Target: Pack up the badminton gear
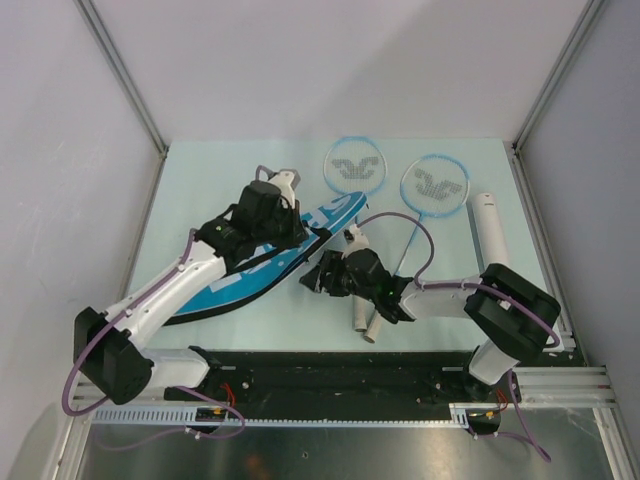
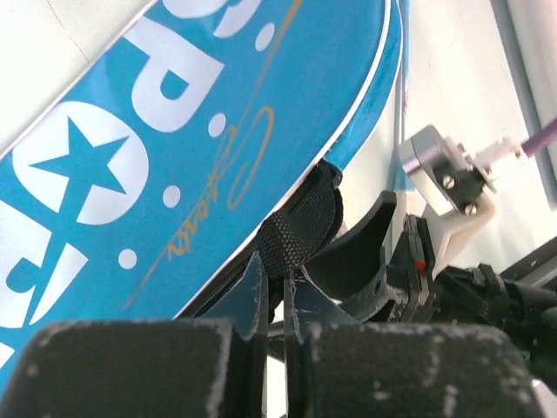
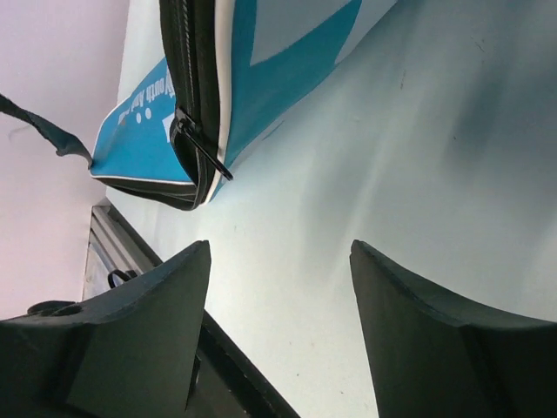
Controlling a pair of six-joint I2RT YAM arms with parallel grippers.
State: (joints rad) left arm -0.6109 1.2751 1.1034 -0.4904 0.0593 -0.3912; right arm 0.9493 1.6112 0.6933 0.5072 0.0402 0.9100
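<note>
The blue racket bag [image 1: 255, 268] lettered "SPORT" lies slantwise at the table's middle left. My left gripper [image 1: 292, 236] is over its right end. In the left wrist view it [image 2: 277, 266] is shut on the bag's black strap [image 2: 296, 235], beside the blue panel [image 2: 174, 131]. My right gripper [image 1: 312, 275] is open and empty, just right of the bag's near edge. In the right wrist view it [image 3: 278, 248] is over bare table, below the bag's zipper pull [image 3: 205, 155]. Two light-blue rackets [image 1: 353, 165] [image 1: 435, 183] lie behind. A white tube [image 1: 490, 225] lies at the right. No shuttlecocks show.
The racket handles [image 1: 365, 322] run under my right arm toward the near edge. A black rail [image 1: 330, 370] lines the table's front. Grey walls and metal posts [image 1: 125, 75] close in the sides and back.
</note>
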